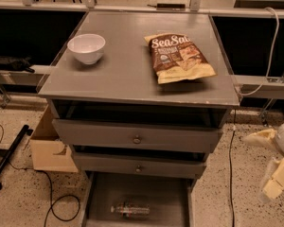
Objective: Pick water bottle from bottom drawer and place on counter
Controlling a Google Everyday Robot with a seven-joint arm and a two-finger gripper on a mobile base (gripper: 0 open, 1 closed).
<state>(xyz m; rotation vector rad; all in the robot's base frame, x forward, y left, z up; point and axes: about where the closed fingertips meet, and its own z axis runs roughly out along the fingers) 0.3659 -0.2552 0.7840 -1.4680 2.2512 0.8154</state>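
While water bottle (130, 210) lies in bottom drawer (156, 192), gripper (261, 165) spread wide right of counter (128, 74), speckled floor (213, 197)

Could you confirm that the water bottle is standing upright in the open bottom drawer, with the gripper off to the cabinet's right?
Not quite: the camera view shows the water bottle lying on its side in the open bottom drawer, not upright. The gripper is indeed off to the cabinet's right.

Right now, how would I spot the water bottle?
Find the grey cabinet, the gripper low beside it; its bottom drawer stands pulled out. The bottle lies inside on its side: clear, alone, unlike the bowl and chip bag on the counter.
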